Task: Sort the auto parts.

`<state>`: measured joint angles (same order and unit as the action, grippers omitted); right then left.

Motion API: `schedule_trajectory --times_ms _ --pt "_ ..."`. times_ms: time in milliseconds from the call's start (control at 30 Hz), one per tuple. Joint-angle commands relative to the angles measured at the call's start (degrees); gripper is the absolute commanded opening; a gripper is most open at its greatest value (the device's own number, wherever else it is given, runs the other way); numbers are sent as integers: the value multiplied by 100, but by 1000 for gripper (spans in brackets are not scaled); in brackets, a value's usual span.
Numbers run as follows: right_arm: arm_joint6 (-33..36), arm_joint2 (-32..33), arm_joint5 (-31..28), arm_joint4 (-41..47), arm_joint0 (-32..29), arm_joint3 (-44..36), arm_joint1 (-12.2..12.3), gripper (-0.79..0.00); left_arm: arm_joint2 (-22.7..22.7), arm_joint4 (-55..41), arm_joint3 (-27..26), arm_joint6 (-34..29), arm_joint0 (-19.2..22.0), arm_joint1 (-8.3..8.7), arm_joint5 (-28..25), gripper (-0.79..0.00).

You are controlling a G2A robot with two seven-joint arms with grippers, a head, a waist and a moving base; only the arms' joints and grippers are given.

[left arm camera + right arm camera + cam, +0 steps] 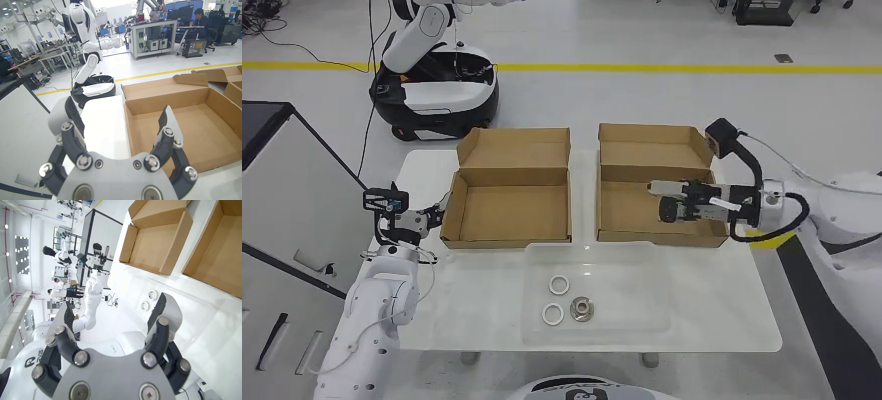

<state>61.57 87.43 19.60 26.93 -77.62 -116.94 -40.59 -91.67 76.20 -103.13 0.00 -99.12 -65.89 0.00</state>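
Two white rings (559, 284) (553, 314) and a metal hub part (582, 307) lie in a clear tray on the white table (692, 300) in front of two open cardboard boxes. My left gripper (440, 212) (121, 117) stands open and holds nothing, at the left wall of the left box (507, 210) (189, 128). Over the floor of the right box (627, 215) (213, 253) my right gripper (662, 200) (113, 311) hangs open with nothing in it. The right wrist view has both rings (152, 294) (145, 305) beside one fingertip (158, 308).
Both boxes have their lids folded back toward the far edge. Another white robot on a dark base (437, 95) stands beyond the table, and a black-framed panel (272, 130) stands to the left. A clear tray lies around the parts in front.
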Motion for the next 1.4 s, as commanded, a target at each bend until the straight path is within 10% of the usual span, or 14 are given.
schedule_trajectory --times_ms 0,600,1367 --pt "197 394 -261 281 -330 33 14 0 0 0 0 0 0 0 0 0" --pt "1134 2984 -1717 1821 -2346 -16 -116 0 0 0 0 0 0 0 0 0" --pt "1100 3123 -1831 2060 -2495 -63 -162 0 24 149 -64 -53 15 8 -72 0"
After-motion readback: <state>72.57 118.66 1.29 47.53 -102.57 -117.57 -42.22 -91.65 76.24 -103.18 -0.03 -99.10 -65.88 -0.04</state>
